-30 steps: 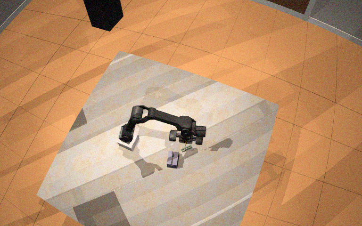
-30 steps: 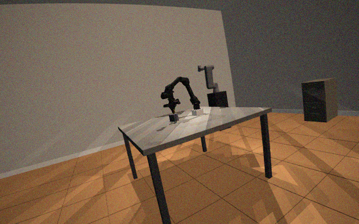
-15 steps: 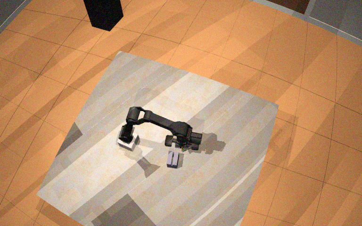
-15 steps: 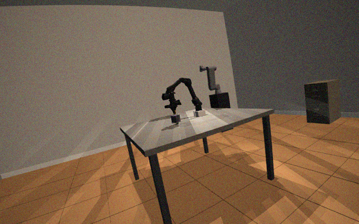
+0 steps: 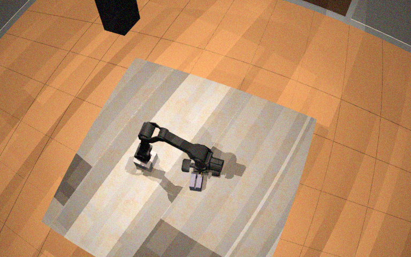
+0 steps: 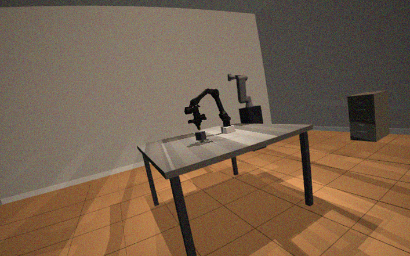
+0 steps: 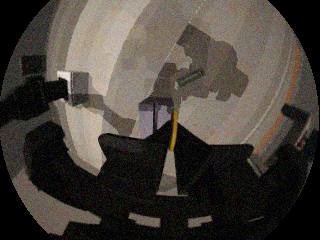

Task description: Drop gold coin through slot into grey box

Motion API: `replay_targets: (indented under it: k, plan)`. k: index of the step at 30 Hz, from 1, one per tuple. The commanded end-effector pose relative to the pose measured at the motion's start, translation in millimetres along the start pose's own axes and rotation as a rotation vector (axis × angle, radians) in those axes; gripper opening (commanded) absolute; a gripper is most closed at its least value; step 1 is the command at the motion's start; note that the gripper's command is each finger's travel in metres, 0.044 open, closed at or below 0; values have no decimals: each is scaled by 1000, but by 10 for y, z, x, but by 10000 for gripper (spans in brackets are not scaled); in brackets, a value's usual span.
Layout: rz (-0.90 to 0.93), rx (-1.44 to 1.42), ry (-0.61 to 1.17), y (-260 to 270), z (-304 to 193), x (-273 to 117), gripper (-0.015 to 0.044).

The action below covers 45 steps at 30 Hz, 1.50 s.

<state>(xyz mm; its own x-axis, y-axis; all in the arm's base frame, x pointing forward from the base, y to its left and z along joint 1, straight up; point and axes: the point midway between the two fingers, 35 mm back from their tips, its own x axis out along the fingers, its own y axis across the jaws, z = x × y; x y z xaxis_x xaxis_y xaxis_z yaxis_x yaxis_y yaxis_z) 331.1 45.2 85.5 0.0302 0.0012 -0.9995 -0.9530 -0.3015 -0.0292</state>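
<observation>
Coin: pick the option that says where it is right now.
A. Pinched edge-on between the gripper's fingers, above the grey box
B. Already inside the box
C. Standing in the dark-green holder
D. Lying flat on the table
A. In the wrist view the coin shows as a thin gold line clamped in the gripper, and the top view puts it over one end of the grey box.

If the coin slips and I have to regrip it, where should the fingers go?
On its two flat faces near the upper rim, coming from above. The coin is a thin disc held on edge in the gripper, over the grey box; pinching the faces probably leaves its lower edge free for the slot.
</observation>
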Motion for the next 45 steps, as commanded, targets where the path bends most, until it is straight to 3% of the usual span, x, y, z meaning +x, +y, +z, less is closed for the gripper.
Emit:
replay_targets:
  k: [1,45]
  plan:
    - [-2,-4,-1,75,-79,-3,0]
    - [5,0,1,255,-275,15,0]
